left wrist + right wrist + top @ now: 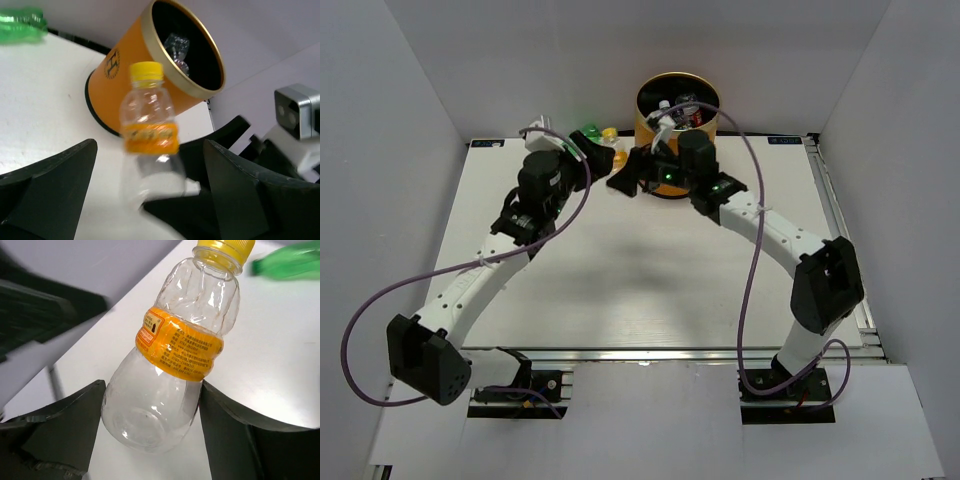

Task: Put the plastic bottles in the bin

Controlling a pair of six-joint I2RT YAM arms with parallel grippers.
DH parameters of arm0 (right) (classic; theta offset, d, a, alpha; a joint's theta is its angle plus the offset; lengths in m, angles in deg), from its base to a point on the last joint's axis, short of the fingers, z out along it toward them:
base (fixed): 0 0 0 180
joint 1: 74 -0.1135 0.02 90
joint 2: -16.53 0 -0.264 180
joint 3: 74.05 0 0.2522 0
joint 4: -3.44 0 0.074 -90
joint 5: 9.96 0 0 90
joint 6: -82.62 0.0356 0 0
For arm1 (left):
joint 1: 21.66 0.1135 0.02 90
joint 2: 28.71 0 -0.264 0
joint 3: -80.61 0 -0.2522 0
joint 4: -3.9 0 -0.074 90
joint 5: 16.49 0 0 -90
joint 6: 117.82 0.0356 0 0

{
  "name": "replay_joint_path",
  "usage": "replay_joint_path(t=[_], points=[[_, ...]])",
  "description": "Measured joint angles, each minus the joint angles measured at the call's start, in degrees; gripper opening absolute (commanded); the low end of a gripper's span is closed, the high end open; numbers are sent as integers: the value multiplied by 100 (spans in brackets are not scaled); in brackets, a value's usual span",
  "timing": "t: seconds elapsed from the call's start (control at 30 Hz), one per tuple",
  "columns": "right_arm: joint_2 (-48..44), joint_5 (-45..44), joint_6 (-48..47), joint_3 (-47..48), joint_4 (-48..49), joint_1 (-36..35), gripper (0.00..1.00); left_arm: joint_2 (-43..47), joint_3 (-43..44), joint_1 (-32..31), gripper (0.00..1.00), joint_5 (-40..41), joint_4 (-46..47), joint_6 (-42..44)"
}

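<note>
Your right claw (152, 390) is clamped on the lower body of the yellow-capped bottle (180, 350), with a finger pressed to each side. The bottle leans, its cap pointing away from the wrist. Your left claw (150, 145) stands wide open; that bottle shows between its fingers, with a gap on either side. The bin (648, 135) stands upright at the far edge of the tabletop (620, 260), just beside the right claw, and has bottles (685, 108) lying inside it. The green bottle (588, 133) lies on the tabletop left of the bin, near the left claw.
</note>
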Motion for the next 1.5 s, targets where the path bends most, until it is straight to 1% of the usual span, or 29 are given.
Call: replay_joint_path(t=[0.1, 0.17, 0.23, 0.3, 0.37, 0.43, 0.47, 0.5, 0.57, 0.63, 0.77, 0.8, 0.83, 0.87, 1.0, 1.03, 1.1, 1.23, 1.33, 1.5], points=[[24, -192, -269, 417, -385, 476, 0, -197, 448, 319, 98, -297, -85, 376], [122, -404, -540, 979, -664, 758, 0, -387, 656, 730, 98, -671, -105, 557], [319, -673, -809, 1744, -852, 953, 1, -688, 907, 1137, 98, -1032, -105, 785], [551, -984, -1073, 2452, -970, 1064, 2, -1213, 1316, 1453, 98, -1362, -138, 1196], [855, -1386, -1331, 3119, -1025, 1158, 2, -1773, 1740, 1593, 98, -1698, -212, 1639], [1226, -1676, -1523, 3731, -1084, 1266, 12, -2380, 2186, 1633, 98, -2083, -308, 2157], [1447, -1768, -1587, 4000, -1117, 1327, 21, -2675, 2400, 1641, 98, -2251, -378, 2448], [1639, -1825, -1615, 4212, -1152, 1394, 54, -2994, 2621, 1650, 98, -2402, -431, 2728], [2072, -1853, -1652, 4575, -1268, 1565, 89, -3585, 3095, 1676, 98, -2634, -544, 3226], [2402, -1869, -1683, 4739, -1403, 1722, 89, -4350, 3915, 1740, 98, -2918, -870, 3663], [2601, -1851, -1834, 4686, -1801, 1941, 89, -6216, 6411, 2033, 98, -3318, -1392, 4118], [2542, -1838, -1891, 4625, -1829, 1967, 89, -6590, 6885, 2129, 98, -3381, -1427, 4179], [2459, -1827, -1941, 4548, -1834, 1974, 90, -6837, 7119, 2221, 98, -3416, -1399, 4223], [2317, -1799, -2017, 4402, -1816, 1971, 89, -6988, 7176, 2310, 98, -3458, -1327, 4269], [1563, -1617, -2245, 3849, -1749, 1928, 89, -7088, 6585, 2618, 98, -3541, -920, 4409], [1355, -1543, -2295, 3731, -1718, 1917, 89, -7158, 6553, 2675, 98, -3582, -872, 4430], [925, -1381, -2352, 3449, -1593, 1893, 89, -7379, 6673, 2743, 98, -3665, -619, 4457], [31, -1091, -2448, 2680, -1252, 1875, 89, -7995, 7217, 2765, 98, -3998, -280, 4454], [-448, -979, -2511, 2208, -1056, 1875, 89, -8234, 7215, 2734, 98, -4188, -31, 4454], [-1008, -957, -2699, 1478, -964, 1875, 89, -8620, 7219, 2715, 98, -4264, 446, 4457]])
